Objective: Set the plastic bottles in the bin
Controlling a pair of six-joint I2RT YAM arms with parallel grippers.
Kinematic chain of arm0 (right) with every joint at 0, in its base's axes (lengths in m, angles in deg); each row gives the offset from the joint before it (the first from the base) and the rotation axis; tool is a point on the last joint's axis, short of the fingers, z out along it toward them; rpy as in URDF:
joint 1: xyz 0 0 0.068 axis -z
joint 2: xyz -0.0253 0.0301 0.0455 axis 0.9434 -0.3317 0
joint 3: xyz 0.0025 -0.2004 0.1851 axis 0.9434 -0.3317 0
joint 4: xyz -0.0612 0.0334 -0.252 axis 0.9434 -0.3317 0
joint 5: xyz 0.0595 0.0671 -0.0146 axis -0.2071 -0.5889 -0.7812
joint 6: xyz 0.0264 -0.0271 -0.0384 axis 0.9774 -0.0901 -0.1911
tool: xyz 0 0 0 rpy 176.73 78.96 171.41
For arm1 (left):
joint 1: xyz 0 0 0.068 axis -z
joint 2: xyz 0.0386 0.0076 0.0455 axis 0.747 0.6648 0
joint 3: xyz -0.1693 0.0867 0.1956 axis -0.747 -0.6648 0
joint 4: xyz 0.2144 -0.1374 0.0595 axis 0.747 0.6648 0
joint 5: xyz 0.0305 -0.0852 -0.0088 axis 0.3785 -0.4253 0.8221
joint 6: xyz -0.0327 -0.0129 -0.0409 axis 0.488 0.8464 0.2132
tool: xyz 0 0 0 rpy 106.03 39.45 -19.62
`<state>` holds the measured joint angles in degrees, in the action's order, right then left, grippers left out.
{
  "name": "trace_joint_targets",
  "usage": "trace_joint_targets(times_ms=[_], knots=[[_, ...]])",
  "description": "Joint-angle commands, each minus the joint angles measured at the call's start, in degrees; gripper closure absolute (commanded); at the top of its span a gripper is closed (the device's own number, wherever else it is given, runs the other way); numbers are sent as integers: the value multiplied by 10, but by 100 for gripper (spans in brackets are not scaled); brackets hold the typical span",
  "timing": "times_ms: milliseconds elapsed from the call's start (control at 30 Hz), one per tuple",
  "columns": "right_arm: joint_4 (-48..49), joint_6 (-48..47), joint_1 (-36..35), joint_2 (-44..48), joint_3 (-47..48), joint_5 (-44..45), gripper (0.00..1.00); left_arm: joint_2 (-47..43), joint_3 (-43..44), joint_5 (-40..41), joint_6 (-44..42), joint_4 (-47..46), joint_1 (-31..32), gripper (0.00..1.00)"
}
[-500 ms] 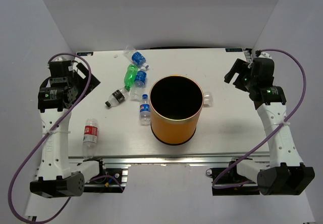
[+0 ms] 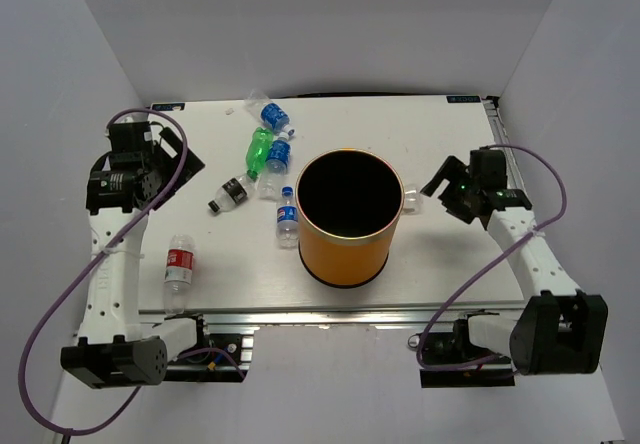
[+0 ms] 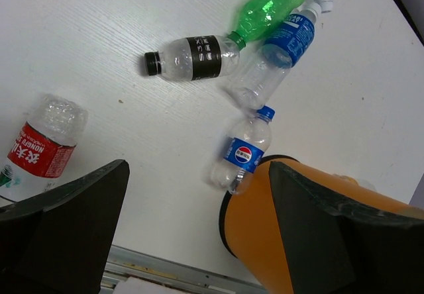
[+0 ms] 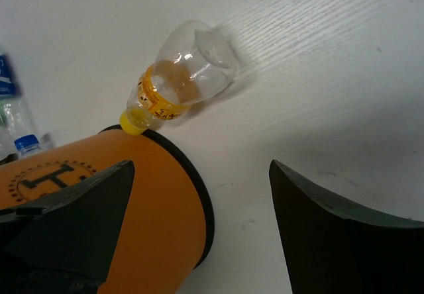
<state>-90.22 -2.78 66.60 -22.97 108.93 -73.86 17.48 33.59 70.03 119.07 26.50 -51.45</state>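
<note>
White tabletop (image 2: 470,264) between pale grey walls, arms mounted at its near edge.

- Bin (image 2: 350,254): orange, black inside, upright near the table's centre.
- Plastic bottles: seven, all lying on the table outside the bin.
  - Red-labelled bottle (image 2: 179,267): alone at the near left.
  - Dark-capped bottle (image 2: 229,193), green bottle (image 2: 259,150) and two blue-labelled bottles (image 2: 279,156) (image 2: 272,117): clustered at the far left.
  - Small blue-capped bottle (image 2: 287,217): against the bin's left side.
  - Yellow-capped bottle (image 4: 179,85): right of the bin (cap at the bin's base).
- Left gripper (image 3: 199,168): jaws spread wide, grasping nothing, raised over the left bottles.
- Right gripper (image 4: 201,164): jaws likewise released, near the yellow-capped bottle and apart from it.
</note>
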Motion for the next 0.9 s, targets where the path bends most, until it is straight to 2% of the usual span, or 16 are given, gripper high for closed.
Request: trace_joint_targets(times_ms=[0, 67, 233, 367, 500, 733, 833, 867], knots=[[97, 66, -40, -44, -1, 18, 11, 6, 6, -1, 3, -4, 0, 2], [108, 101, -60, -68, 3, 66, 11, 7, -1, 3, 12, 2, 0, 2], [111, 206, -101, -141, 19, 112, 11, 3, -24, 4, 24, 7, 0, 2], [77, 276, -122, -184, 50, 211, 11, -14, -32, 19, 28, 16, 0, 2], [81, 323, -121, -254, 79, 234, 11, -33, -31, 37, 34, 36, 0, 2], [79, 329, -124, -369, 128, 206, 13, -49, -51, 64, 70, 97, 0, 2], [116, 320, -123, -367, 100, 198, 35, -53, -53, 90, 97, 138, 0, 2], [124, 315, -124, -361, 98, 202, 56, -56, -56, 93, 113, 145, 0, 2]])
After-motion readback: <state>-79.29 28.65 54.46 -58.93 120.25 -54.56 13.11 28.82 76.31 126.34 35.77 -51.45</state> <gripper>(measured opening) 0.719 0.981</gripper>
